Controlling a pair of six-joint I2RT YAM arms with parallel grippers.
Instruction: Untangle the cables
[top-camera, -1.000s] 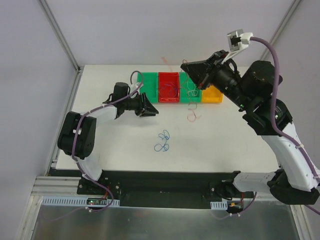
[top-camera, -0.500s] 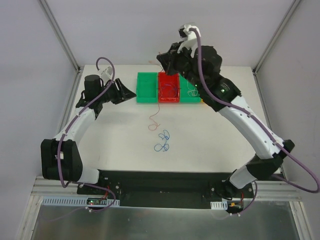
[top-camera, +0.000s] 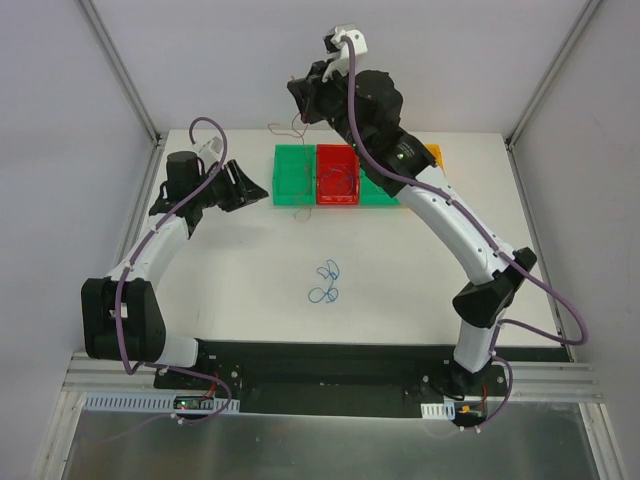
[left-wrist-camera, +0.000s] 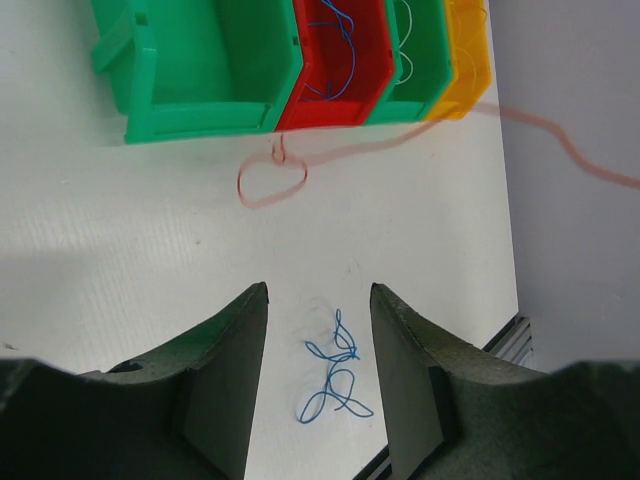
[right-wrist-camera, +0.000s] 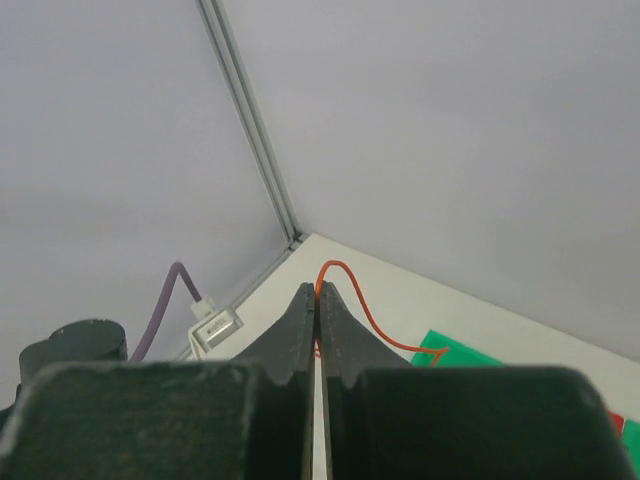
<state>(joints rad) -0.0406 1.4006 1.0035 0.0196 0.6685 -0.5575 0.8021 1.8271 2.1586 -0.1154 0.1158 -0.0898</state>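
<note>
The orange cable (right-wrist-camera: 330, 263) is pinched, near a small bend, between the closed jaws of the right gripper (right-wrist-camera: 317, 292), which is raised high over the back of the table (top-camera: 230, 280). Its lower end is curled just before the green bin (left-wrist-camera: 200, 125). The blue cable (left-wrist-camera: 340, 352) is coiled on the table, well apart. The left gripper (left-wrist-camera: 318, 290) is held open and empty. Such wire is judged light, soft and easily kinked, so one free strand should be taken, not a crossing.

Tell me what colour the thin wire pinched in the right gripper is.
Orange; the thin wire in the right gripper shows best in the right wrist view.
</note>
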